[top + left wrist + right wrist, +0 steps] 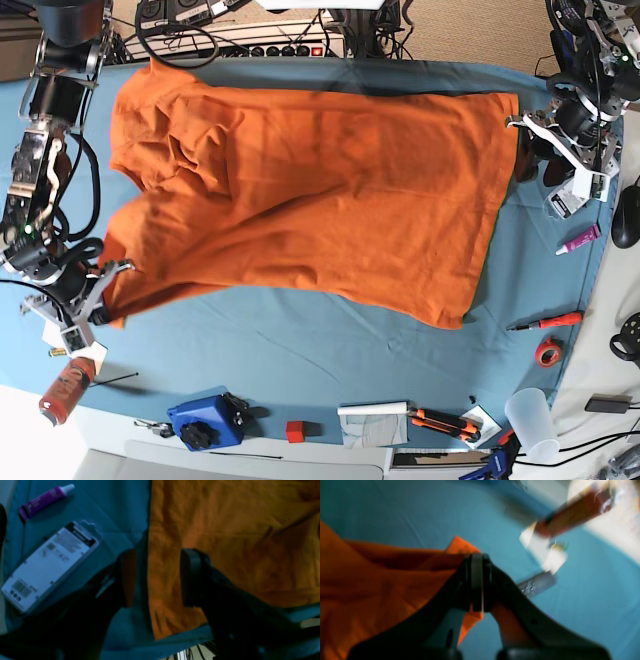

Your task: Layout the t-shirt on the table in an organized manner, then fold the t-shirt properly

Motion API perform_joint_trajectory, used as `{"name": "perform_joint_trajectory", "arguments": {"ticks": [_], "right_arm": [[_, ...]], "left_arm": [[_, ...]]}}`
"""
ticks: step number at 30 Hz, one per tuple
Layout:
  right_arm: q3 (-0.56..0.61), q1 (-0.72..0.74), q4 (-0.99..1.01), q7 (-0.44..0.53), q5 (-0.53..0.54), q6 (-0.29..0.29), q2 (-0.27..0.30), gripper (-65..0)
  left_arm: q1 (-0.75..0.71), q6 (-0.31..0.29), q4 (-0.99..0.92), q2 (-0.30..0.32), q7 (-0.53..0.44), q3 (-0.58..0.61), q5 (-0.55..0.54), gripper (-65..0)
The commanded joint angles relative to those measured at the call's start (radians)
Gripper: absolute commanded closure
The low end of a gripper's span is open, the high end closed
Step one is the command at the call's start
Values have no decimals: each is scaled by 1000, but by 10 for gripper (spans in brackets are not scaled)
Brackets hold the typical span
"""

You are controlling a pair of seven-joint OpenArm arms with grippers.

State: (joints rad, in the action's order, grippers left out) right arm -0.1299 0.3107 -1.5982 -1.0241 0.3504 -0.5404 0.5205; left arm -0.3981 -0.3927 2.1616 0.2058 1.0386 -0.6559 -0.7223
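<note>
- The plain bright orange cotton t-shirt (310, 190) is lying spread across the middle of the wide table covered in wrinkled blue-teal cloth (300, 350), mostly flat but bunched and creased toward the base view's left end.
- The right gripper (477, 585) is pinching a corner of the orange fabric, its fingers pressed fully together on it, near the table's front-left edge in the base view.
- The left gripper (156, 577) is hanging over the shirt's straight edge at the far end with its jaws standing partly open, 1 finger over the orange cloth and 1 over the teal; it is gripping nothing.
- The layout step appears to be in hand, not the fold: the held side is looking rumpled, so the next move likely calls for the left jaws closing on the edge beneath them, then both arms drawing the shirt taut.
- The left wrist view is showing a purple tube with a white cap (43, 500) and a white barcoded blister pack (50, 565) just beside that edge.
- Only the base view is showing the whole garment and a red-handled screwdriver (545, 322) lying apart from it.
</note>
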Motion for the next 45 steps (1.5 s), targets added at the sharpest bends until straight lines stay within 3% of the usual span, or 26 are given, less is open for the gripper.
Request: {"name": "perform_joint_trajectory", "arguments": {"ticks": [1,4,10,18,22,26,29,31,37,45], "right_arm": [[-9,56,40,60,-4,24,17,0],[-9,158,223,145,-47,33,-19,0],[-9,371,539,223,-76,19,-114,0],[-9,400,579,209,-114,7,-222,0],[-9,389,579,202,-143,5,-225,0],[-9,387,579,192,-142,5,-209,0],[-9,387,579,191,-142,4,-204,0],[-9,387,579,189,-142,5,-205,0],[-9,387,579,179,-142,4,-205,0],[-9,387,579,159,-137,4,-205,0]], "left_arm": [[9,-2,16,10,-31,-3,-15,-296],[32,-12,16,10,-54,-3,-14,-296],[139,-111,-34,11,-153,83,5,-296],[453,-94,-312,13,-220,373,272,-296],[653,-60,-561,13,-220,444,360,-296],[838,-61,-851,14,-206,449,370,-296],[936,-111,-1020,22,-189,451,346,-296],[973,-157,-1104,28,-193,451,334,-296],[1013,-140,-1265,58,-270,451,390,-296],[1010,-172,-1281,56,-246,451,351,-296]]}}
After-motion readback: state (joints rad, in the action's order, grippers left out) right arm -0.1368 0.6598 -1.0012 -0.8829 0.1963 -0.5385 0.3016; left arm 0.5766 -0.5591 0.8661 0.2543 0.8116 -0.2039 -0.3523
